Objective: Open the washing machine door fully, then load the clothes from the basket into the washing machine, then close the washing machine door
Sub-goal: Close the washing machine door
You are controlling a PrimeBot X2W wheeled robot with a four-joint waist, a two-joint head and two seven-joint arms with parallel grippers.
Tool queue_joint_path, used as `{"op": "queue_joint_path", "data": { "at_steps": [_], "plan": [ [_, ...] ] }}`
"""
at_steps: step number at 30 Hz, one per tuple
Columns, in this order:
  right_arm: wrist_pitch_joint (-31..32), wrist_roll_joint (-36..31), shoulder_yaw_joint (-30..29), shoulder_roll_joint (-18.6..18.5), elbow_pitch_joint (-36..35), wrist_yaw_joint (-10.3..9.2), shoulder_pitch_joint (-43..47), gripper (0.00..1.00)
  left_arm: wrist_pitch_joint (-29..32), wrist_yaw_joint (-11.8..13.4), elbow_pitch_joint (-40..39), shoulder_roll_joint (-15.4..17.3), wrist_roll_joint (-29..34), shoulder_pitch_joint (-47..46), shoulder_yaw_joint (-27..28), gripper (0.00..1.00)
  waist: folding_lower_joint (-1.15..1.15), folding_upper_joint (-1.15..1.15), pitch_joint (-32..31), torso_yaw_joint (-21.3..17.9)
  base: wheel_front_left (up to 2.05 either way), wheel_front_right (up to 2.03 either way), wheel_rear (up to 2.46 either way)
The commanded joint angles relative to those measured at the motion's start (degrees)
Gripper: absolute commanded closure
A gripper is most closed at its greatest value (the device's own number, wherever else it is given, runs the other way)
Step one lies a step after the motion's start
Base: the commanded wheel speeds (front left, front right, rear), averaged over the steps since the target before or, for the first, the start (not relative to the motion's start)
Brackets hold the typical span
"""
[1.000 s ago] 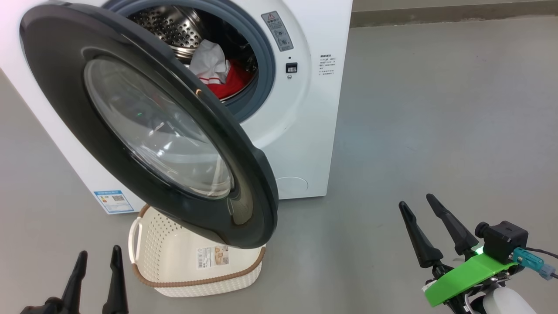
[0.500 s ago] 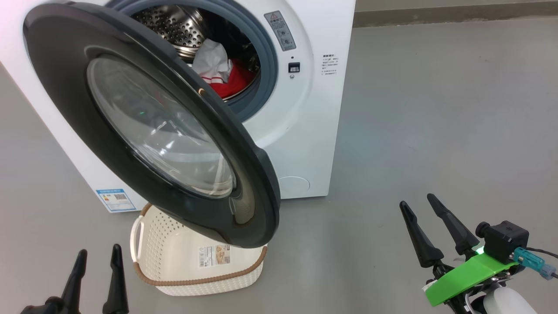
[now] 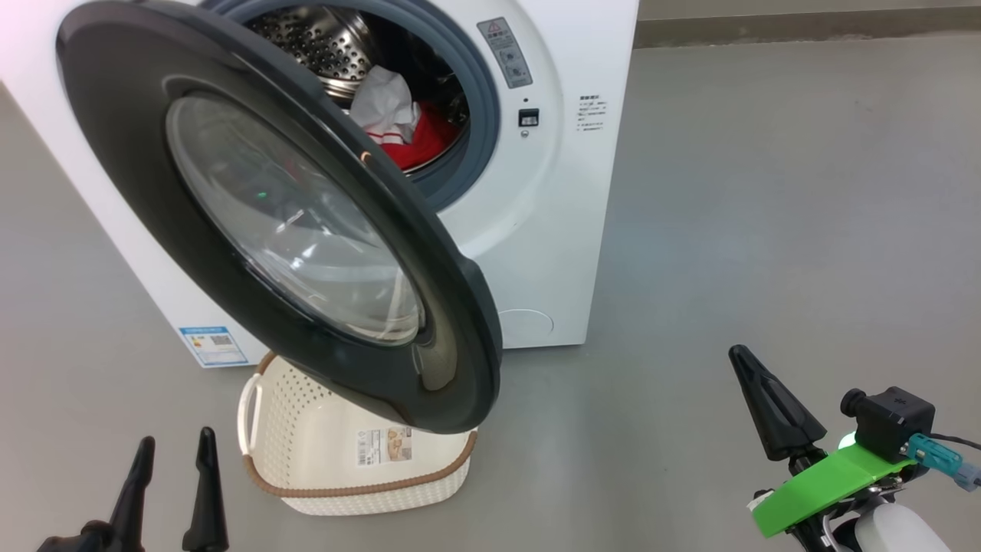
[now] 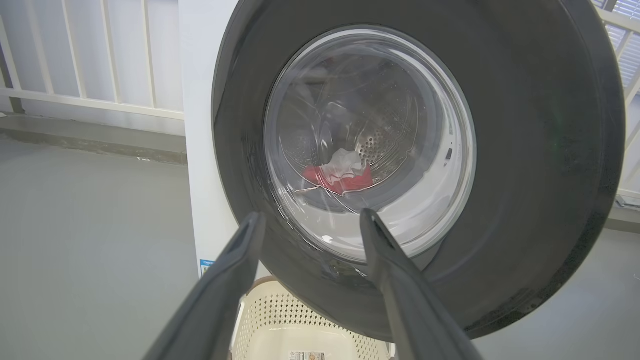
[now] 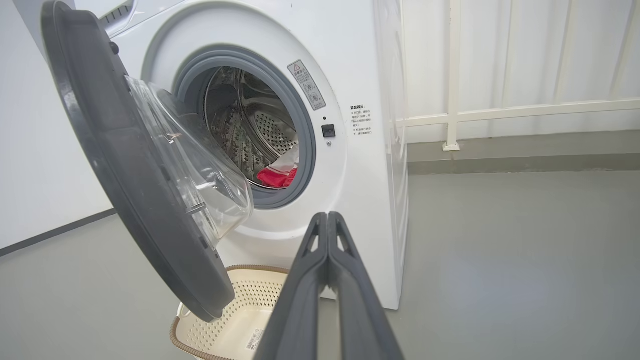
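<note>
Head view showed the clothes (image 3: 414, 142) inside the washing machine (image 3: 567, 230) and the basket (image 3: 360, 489) empty, so the right gripper (image 3: 742, 356), fingers pressed together on nothing, could best push the washing machine door (image 3: 115, 153) shut at its black rim, with the left gripper (image 3: 175, 438) spread and clear.

- Left gripper (image 3: 175, 441): two long black fingers (image 3: 203, 491), tapering to points.
- Right gripper (image 3: 742, 360): same dark fingers, slotted near the ends.
- Right wrist: bright green plate (image 3: 828, 487), black camera block (image 3: 889, 418), teal plug (image 3: 931, 454), dark cable (image 3: 958, 440), white forearm (image 3: 897, 533).
</note>
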Motion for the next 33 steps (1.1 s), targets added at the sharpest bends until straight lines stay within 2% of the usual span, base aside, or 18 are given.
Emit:
{"op": "queue_joint_path", "data": {
  "at_steps": [1, 22, 27, 33],
  "plan": [
    [-0.3, -0.7, 0.8, -1.0, -1.4, 0.09, -0.8, 1.0, -0.7, -0.6, -1.6, 0.6, 0.4, -1.3, 2.1, 0.0, 0.0, 0.0, 0.1, 0.4, 0.0, 0.0, 0.0],
    [-0.3, -0.4, 2.0, -0.9, -5.0, 0.09, -6.9, 1.0, -0.7, -1.1, -1.3, -0.1, -0.2, -1.0, 1.9, 0.0, 0.0, 0.0, -0.4, 9.1, 0.0, 0.0, 0.0],
    [-0.3, 3.2, 3.0, 0.4, -8.6, 0.09, -8.8, 1.0, -0.7, -1.1, -1.1, 0.0, -0.3, -1.1, 1.8, 0.0, 0.0, 0.0, -0.4, 10.6, 0.0, 0.0, 0.0],
    [-0.3, 4.2, 5.3, 0.8, -12.8, 0.09, -11.0, 1.0, -0.7, -1.1, -1.0, 0.2, -0.4, -1.1, 1.6, 0.0, 0.0, 0.0, -0.4, 11.9, 0.0, 0.0, 0.0]
  ]
}}
